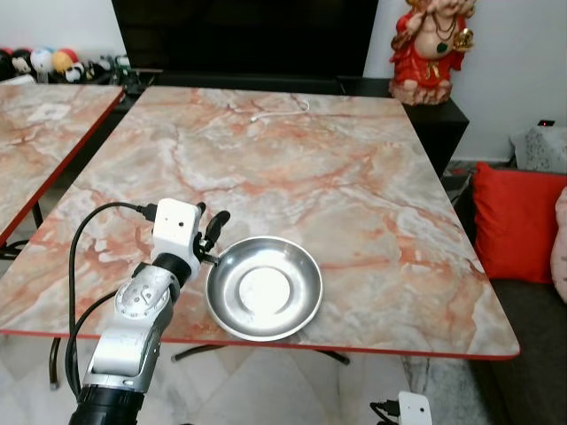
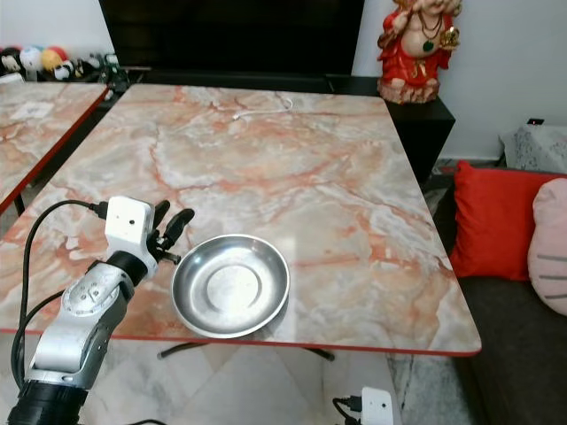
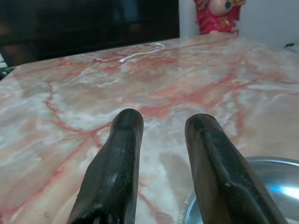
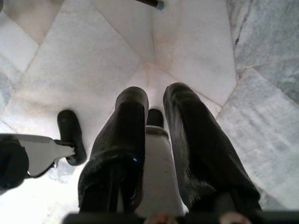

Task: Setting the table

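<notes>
The left pincer [image 1: 215, 232] is close to the camera, just over the near part of the marble table [image 1: 354, 186], with its two black fingers [image 3: 117, 158] a little apart and holding nothing. A shiny metal bowl [image 1: 264, 287] sits on the table right beside it, near the front edge. The right pincer [image 4: 154, 140] hangs down over the white floor [image 4: 187, 42], its fingers a little apart and holding nothing.

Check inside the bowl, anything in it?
The bowl holds nothing visible: bare shiny metal with a bright glare at its centre. The left gripper sits beside its rim, open. The table under the bowl is hidden.
</notes>
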